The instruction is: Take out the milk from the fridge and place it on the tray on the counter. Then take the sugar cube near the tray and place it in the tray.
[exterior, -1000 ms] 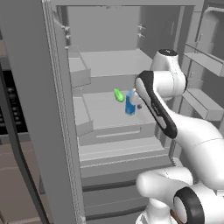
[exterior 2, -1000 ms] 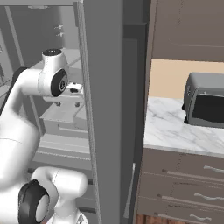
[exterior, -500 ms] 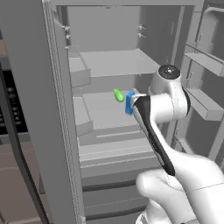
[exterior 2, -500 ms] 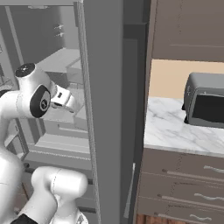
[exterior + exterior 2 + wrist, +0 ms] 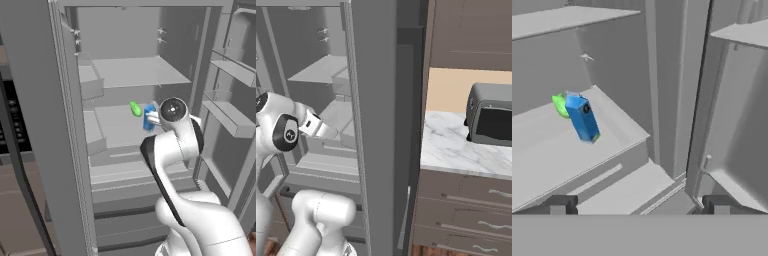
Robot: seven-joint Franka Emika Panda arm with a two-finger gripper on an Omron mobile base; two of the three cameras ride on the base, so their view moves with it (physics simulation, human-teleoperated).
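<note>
Kitchen: grey fridge (image 5: 125,75) is standing open beside the white marble counter (image 5: 456,150), which is carrying a dark toaster oven (image 5: 491,120) at the right.
Gripper: gripper (image 5: 639,202) is hanging at the mouth of the fridge with its jaws spread wide and nothing between them, and its fingertips (image 5: 559,204) are showing at the bottom of the hand view.
Milk: blue milk (image 5: 583,119) carton is sitting on a middle shelf (image 5: 542,150), further in and off to the left of the hand's line.
Neighbour: small green object (image 5: 560,106) is lying just behind the carton, touching or nearly so.
Risk, aim: a straight advance is likely missing the carton, since it is sitting off-centre.
Risk, tipping: one finger arriving first is likely toppling the carton into the green object.
Risk, collision: door frame post (image 5: 699,100) is standing near on the right, so a wide swing is risking a knock.
</note>
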